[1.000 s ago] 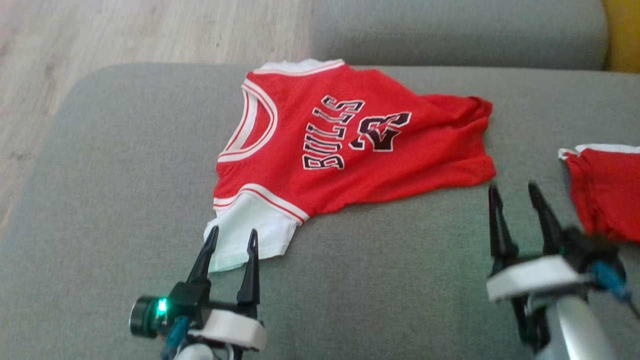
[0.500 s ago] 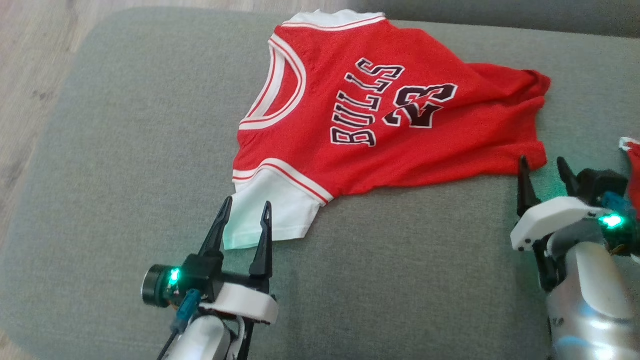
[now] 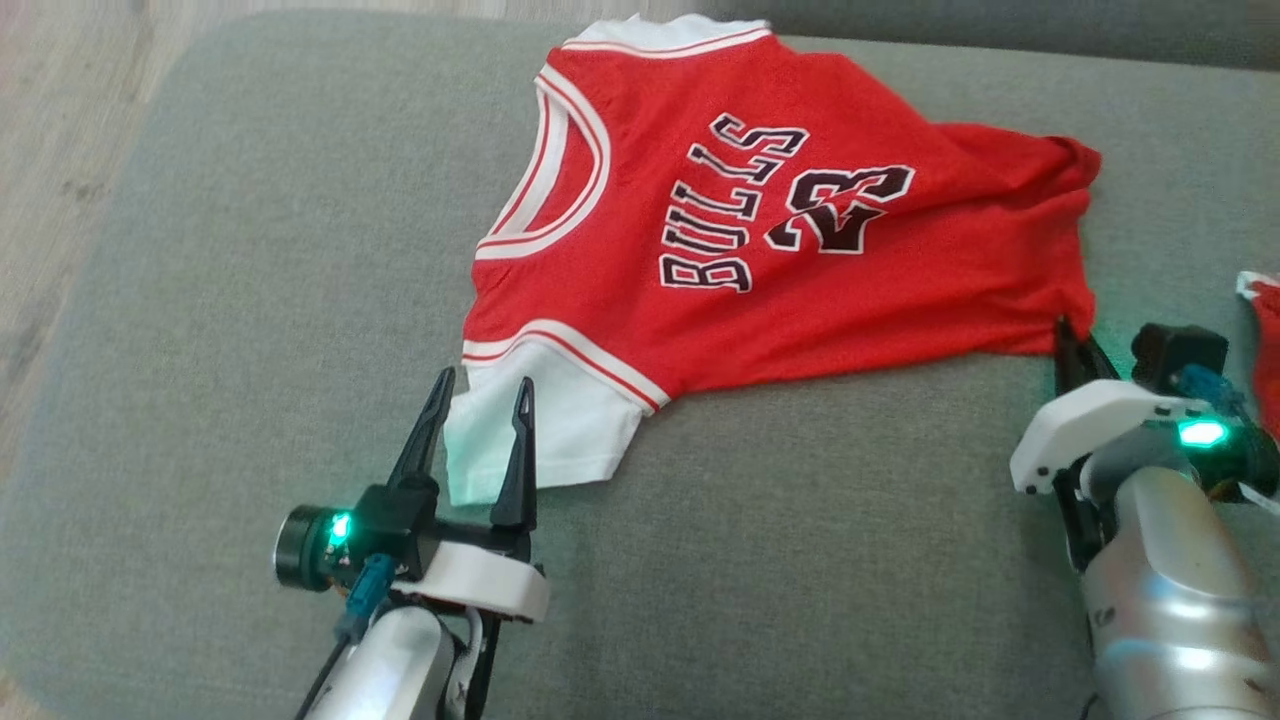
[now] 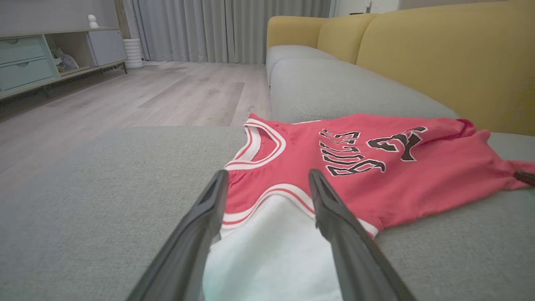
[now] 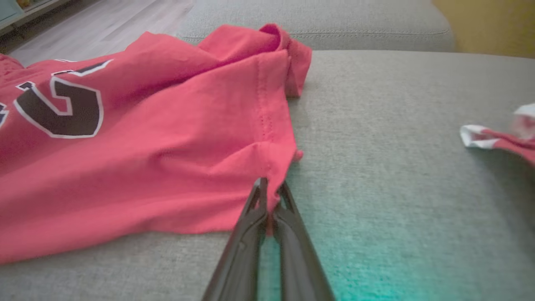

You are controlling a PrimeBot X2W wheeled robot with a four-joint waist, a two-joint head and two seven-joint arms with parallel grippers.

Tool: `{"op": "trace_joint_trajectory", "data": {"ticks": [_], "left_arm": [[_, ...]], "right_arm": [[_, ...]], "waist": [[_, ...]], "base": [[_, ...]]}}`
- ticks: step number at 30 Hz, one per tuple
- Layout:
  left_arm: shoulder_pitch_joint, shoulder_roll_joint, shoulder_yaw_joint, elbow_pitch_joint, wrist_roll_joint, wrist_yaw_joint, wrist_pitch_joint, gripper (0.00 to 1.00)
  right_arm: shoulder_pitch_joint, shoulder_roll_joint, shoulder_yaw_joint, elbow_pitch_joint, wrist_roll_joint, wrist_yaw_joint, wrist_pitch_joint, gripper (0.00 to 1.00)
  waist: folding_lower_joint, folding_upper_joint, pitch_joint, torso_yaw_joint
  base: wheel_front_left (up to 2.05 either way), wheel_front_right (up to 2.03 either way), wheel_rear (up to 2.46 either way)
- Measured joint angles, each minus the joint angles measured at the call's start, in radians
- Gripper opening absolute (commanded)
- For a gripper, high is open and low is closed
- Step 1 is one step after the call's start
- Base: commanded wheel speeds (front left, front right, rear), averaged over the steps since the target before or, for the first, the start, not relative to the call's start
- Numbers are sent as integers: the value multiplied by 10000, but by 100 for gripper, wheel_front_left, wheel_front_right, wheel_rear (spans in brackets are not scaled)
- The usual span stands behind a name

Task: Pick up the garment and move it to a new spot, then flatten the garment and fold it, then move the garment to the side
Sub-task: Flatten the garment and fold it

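Red jersey (image 3: pixel 850 300) with white-striped trim, black white-edged lettering, white sleeve; grey cushion (image 3: pixel 250 300) under the jersey, yellow backrest (image 4: pixel 439 54) behind

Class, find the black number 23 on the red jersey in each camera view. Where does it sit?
Head view: number 23, upper centre-right on the jersey.
Left wrist view: right of centre.
Right wrist view: left edge, partly cut off.
Shared landmark: right gripper shut on the jersey's hem corner.
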Motion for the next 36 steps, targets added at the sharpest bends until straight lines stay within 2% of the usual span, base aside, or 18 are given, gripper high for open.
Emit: {"op": "trace_joint_trajectory", "data": {"ticks": [9,18,19,20,23,26,31,36], "left_arm": [[217,-35,121,255,75,-44,0,100],[917,44,326,405,77,-86,2,100],[968,50,341,391,77,-86,2,100],[996,52,341,391,77,-86,2,100],[1022,67,347,387,109,-90,2,100],[1196,86,372,382,121,-90,2,100],[1440,92,604,382,-35,-100,2,100],[1627,88,677,385,-222,-184,2,100]], "right_arm": [[846,4,-920,-151,-502,-2,-288,0],[2413,44,-694,-779,802,0,-71,0],[2499,59,-727,-951,721,0,-56,73],[2600,61,-757,-1174,610,0,-92,100],[2765,33,-623,-1599,721,-2,-374,100],[2847,35,96,-2213,1058,-2,-861,100],[3393,38,1275,-3843,2397,0,-1239,100],[4731,44,2088,-5706,3058,-2,-1275,100]], "waist": [[-1,0,-729,-382],[-2,0,-1605,-696],[-2,0,-1657,-728],[-1,0,-1711,-751],[-2,0,-1863,-787],[-2,0,-2003,-819],[-1,0,-2231,-864],[-1,0,-2325,-968]], "base": [[0,0,0],[0,0,0],[0,0,0],[0,0,0],[0,0,0],[0,0,0],[0,0,0],[0,0,0]]}}
